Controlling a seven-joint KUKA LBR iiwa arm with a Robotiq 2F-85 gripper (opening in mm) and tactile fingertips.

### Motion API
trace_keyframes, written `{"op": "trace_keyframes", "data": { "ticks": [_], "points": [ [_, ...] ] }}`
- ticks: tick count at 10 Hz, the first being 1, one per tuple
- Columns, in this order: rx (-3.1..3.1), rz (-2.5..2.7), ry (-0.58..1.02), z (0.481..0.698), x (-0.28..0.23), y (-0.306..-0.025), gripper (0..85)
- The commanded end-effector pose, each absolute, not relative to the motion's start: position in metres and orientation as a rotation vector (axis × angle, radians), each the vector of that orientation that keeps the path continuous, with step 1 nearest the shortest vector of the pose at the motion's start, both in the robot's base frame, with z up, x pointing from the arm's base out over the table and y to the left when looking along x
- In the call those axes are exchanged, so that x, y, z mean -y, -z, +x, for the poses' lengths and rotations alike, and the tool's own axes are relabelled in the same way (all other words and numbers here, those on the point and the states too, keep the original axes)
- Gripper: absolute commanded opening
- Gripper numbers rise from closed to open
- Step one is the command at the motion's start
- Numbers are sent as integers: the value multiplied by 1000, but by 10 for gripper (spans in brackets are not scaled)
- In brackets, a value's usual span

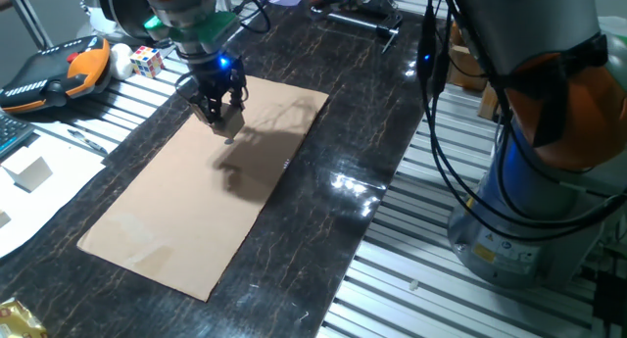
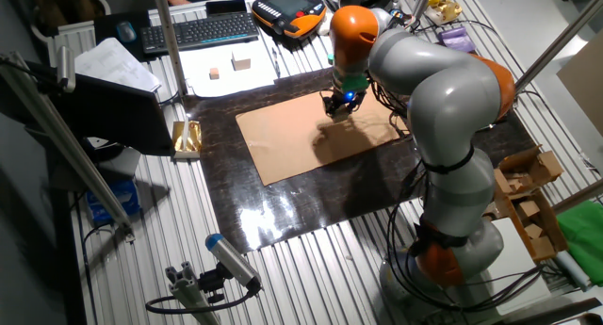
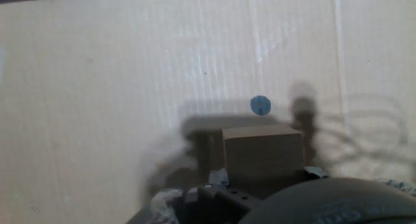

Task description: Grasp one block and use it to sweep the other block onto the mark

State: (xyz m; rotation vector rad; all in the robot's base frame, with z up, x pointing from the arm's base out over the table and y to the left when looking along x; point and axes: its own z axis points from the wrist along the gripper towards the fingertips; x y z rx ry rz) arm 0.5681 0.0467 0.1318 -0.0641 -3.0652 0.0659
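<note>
My gripper point(image 1: 227, 124) is low over the far end of a brown cardboard sheet point(image 1: 186, 216); it also shows in the other fixed view point(image 2: 339, 108). In the hand view a light-tan wooden block point(image 3: 263, 152) sits between the taped fingertips point(image 3: 218, 177), and the jaws look shut on it. The block rests on or just above the cardboard point(image 3: 97, 87). A small blue mark point(image 3: 260, 105) lies just beyond the block, a short gap away. A dark patch left of the block is shadow or a second block; I cannot tell which.
A multicoloured puzzle cube point(image 1: 147, 60) and an orange teach pendant point(image 1: 54, 75) lie beyond the sheet. Two small blocks point(image 2: 215, 73) point(image 2: 241, 63) sit on white paper near a keyboard point(image 2: 198, 31). The arm's base point(image 1: 534, 181) stands at the right.
</note>
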Motion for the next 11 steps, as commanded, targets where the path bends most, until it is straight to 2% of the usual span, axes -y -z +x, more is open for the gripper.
{"op": "trace_keyframes", "data": {
  "ticks": [1,9,11],
  "points": [
    [3065,-62,-57,570,-50,-131,13],
    [3064,-158,-91,570,-51,-130,10],
    [3067,-110,-82,584,-37,-128,10]
  ]
}}
